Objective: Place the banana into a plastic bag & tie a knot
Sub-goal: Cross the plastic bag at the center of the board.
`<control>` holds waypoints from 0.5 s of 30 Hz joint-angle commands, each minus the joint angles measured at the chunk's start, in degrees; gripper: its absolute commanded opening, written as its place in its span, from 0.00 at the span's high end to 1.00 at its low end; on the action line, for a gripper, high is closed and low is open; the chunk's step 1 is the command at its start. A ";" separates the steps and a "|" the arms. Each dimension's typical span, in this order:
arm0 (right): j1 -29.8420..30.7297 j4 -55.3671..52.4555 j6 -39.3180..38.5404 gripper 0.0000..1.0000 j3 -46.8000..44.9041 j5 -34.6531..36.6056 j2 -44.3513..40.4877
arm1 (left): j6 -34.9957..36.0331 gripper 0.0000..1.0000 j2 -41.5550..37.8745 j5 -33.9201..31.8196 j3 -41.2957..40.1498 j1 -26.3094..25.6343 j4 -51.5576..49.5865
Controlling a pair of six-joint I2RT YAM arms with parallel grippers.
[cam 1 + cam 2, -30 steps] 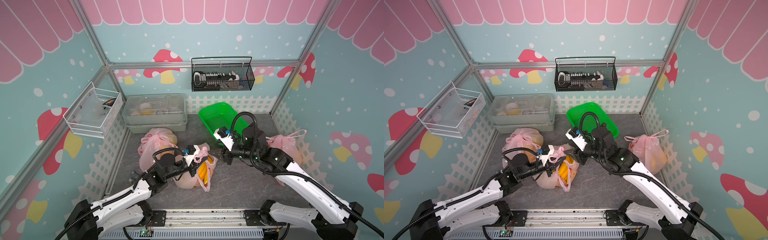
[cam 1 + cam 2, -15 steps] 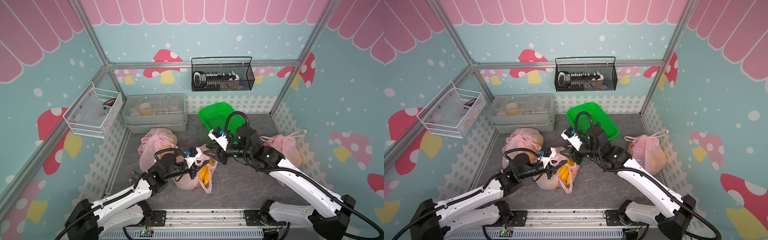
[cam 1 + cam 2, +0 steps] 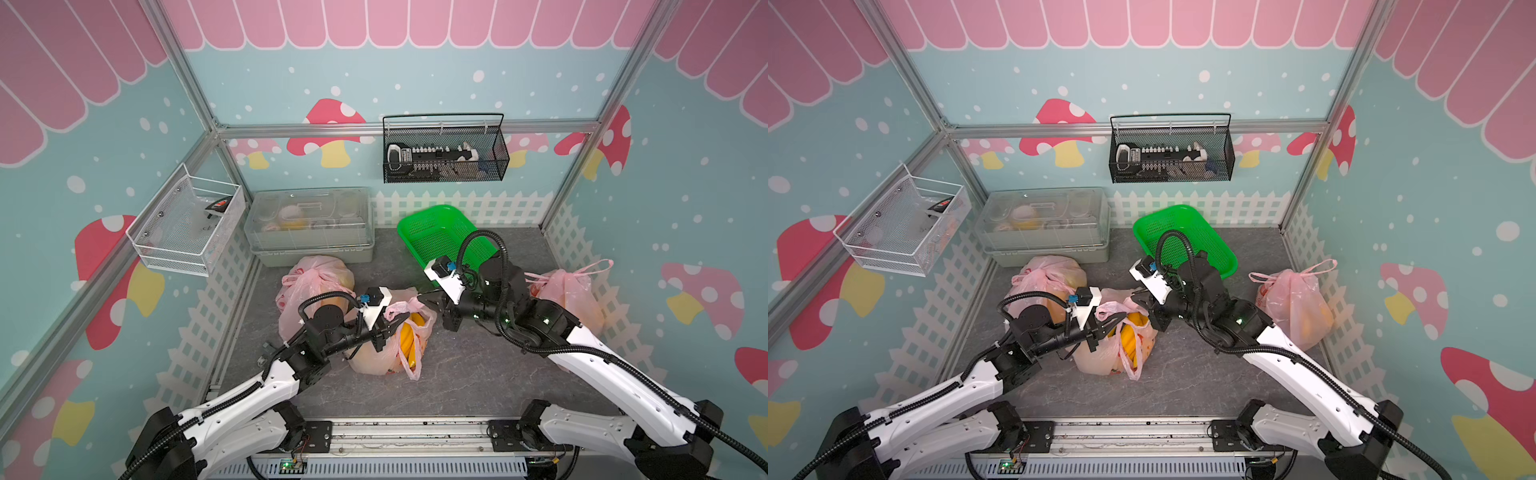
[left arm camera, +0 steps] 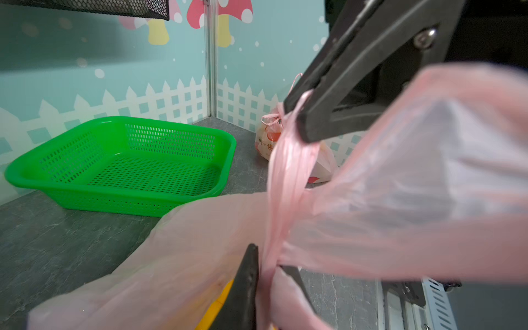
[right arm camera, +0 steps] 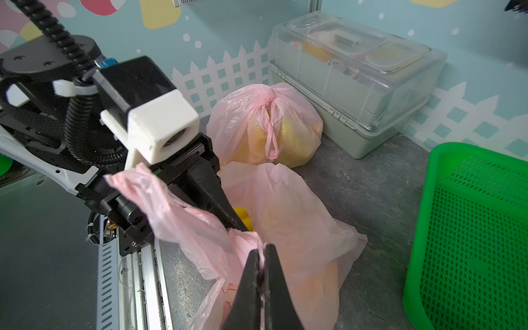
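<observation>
The pink plastic bag (image 3: 376, 357) stands open in the middle of the floor with the yellow banana (image 3: 409, 336) inside it, seen in both top views. My left gripper (image 3: 401, 320) is over the bag's mouth, shut on a twisted handle strand (image 4: 285, 177). My right gripper (image 3: 420, 296) is at the far side of the mouth, shut on the other handle (image 5: 248, 243). In the left wrist view the strand runs taut from my left gripper (image 4: 268, 274) up to the right gripper (image 4: 297, 114). The right wrist view shows my right gripper (image 5: 263, 257) pinching pink plastic, with the banana (image 5: 243, 215) just behind.
A green basket (image 3: 440, 232) sits at the back right, close behind my right arm. Two tied pink bags lie at the left (image 3: 316, 282) and by the right wall (image 3: 569, 295). A clear lidded box (image 3: 311, 224) stands at the back left. Wire baskets hang on the walls.
My right gripper has stayed at the bag's mouth and shut on a handle. My left gripper has kept its hold on the other strand, nearly still.
</observation>
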 commanded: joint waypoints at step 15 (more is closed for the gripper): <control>8.48 1.86 4.24 1.00 -11.67 12.26 -6.11 | -4.95 1.00 2.34 -5.45 0.97 3.11 0.02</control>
